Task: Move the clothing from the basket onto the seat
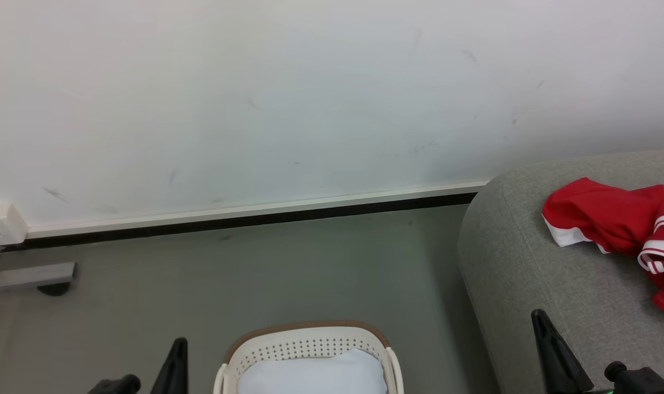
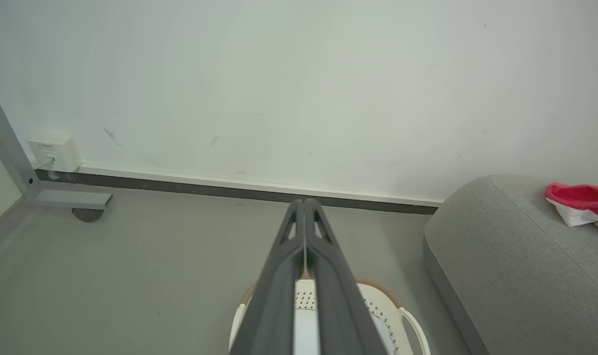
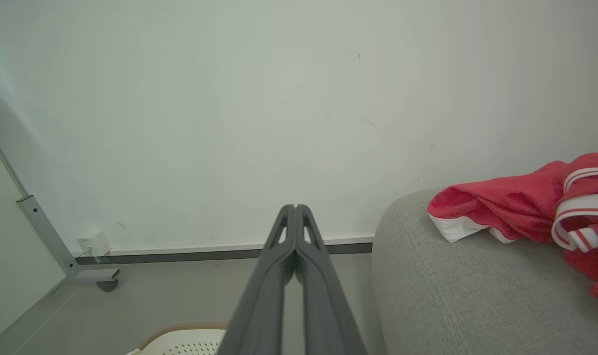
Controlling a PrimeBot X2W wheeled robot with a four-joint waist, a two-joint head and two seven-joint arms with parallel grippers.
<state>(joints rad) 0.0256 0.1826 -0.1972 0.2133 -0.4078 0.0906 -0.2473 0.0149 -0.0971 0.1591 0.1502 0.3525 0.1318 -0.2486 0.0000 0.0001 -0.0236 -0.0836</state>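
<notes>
Red clothing with white trim lies crumpled on the grey seat at the right; one piece shows thin white stripes. The same clothing appears at the right edge of the left wrist view. The cream basket with a brown rim stands on the floor at the bottom centre, holding a pale white-blue cloth. My left gripper is shut and empty, raised above the basket. My right gripper is also shut and empty, left of the seat. Dark fingertips rise at the bottom of the head view.
A white wall with a dark skirting strip runs behind the grey floor. A white socket box and a grey metal foot sit at the far left. Bare floor lies between the basket and the wall.
</notes>
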